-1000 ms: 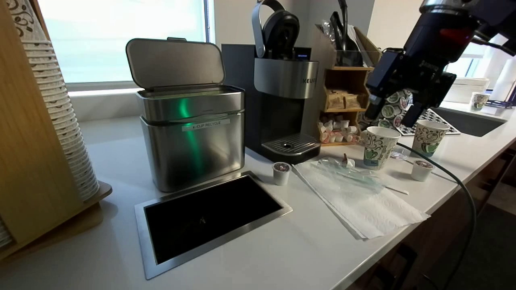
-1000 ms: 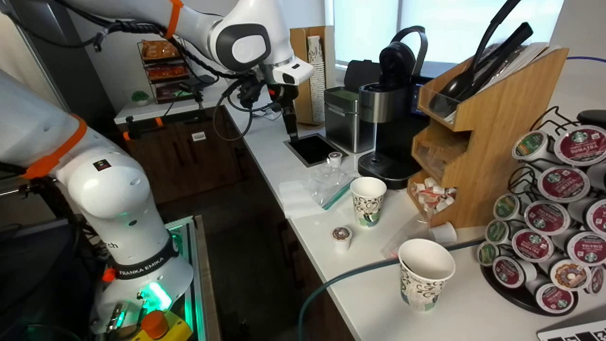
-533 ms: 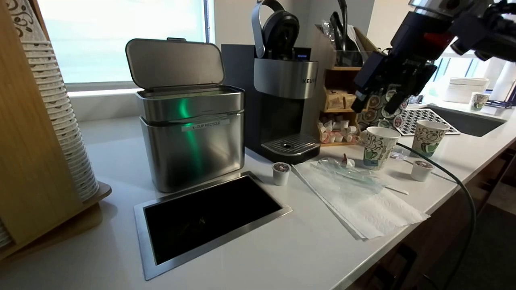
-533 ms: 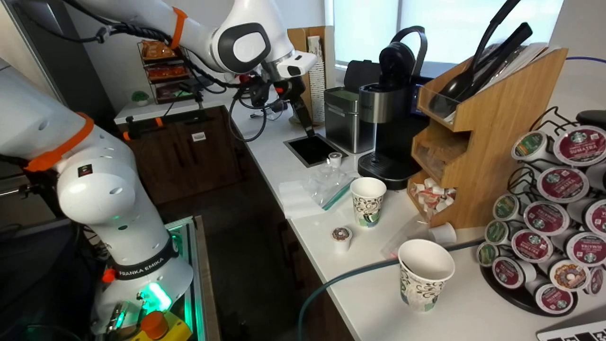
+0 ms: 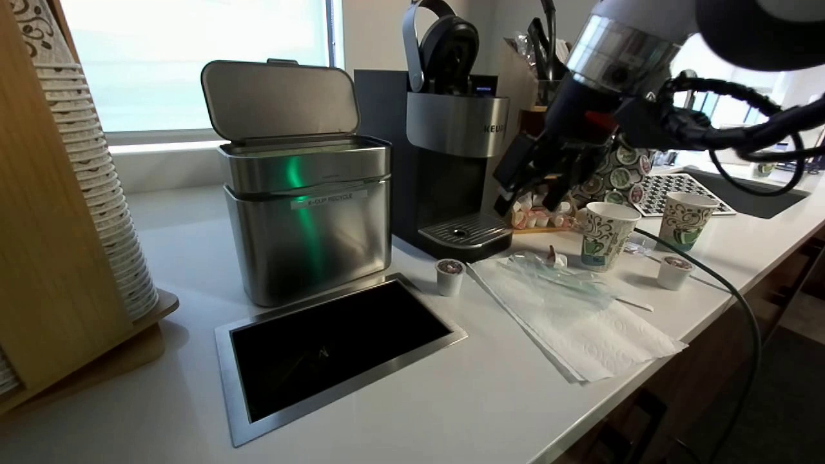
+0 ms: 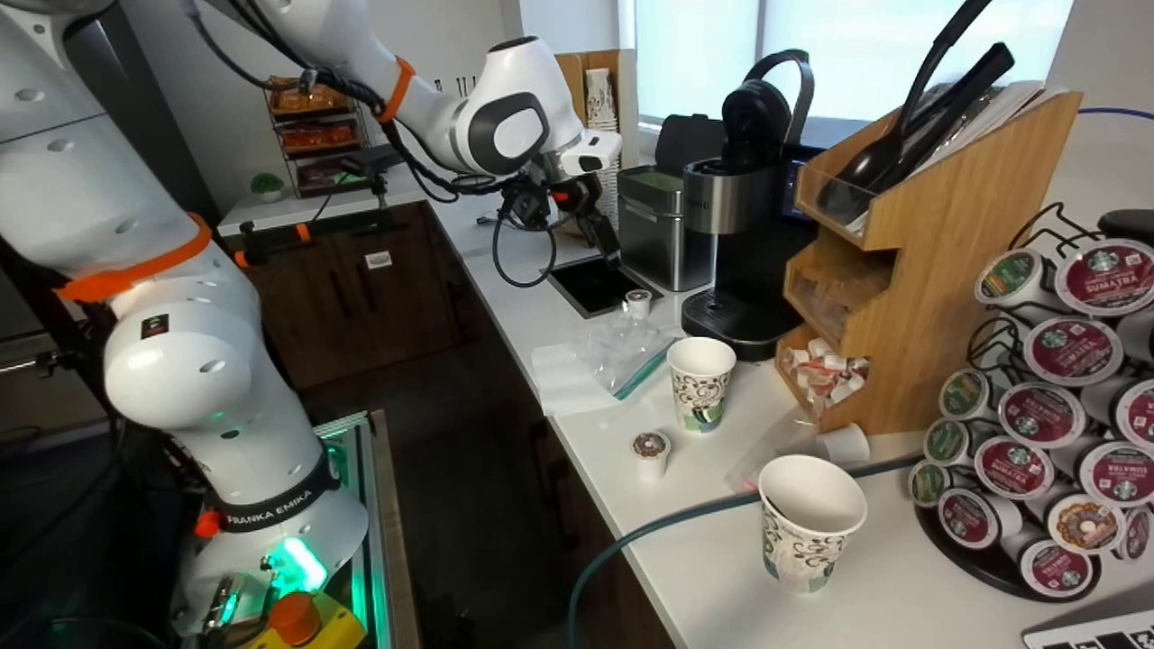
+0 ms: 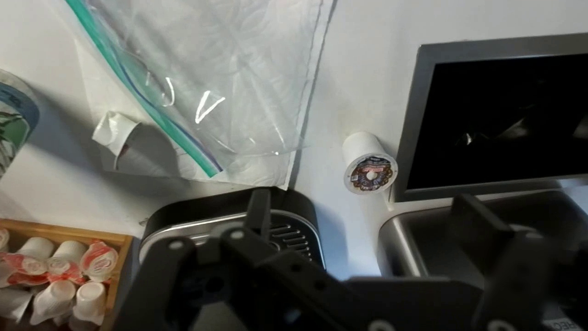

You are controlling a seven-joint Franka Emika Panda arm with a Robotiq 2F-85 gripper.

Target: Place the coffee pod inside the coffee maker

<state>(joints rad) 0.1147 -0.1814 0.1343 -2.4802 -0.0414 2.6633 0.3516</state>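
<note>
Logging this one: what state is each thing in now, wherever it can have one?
Fingers: open, holding nothing.
Coffee maker: open at the top, display lit.
Coffee pod nearest the coffee maker: upright, not held.
Coffee pod farther away: upright, not held.
Steel bin: open.
Patterned cup nearer the coffee maker: upright.
Farther patterned cup: upright.
Plastic bag: on the paper towel; seal unclear.

Bare counter [image 5: 496, 341] ran between hole [image 5: 348, 349] and towel [image 5: 596, 351] to the pod [image 5: 449, 281]; coffee maker [image 5: 451, 129] and bin [image 5: 309, 232] crowded its far side.
</note>
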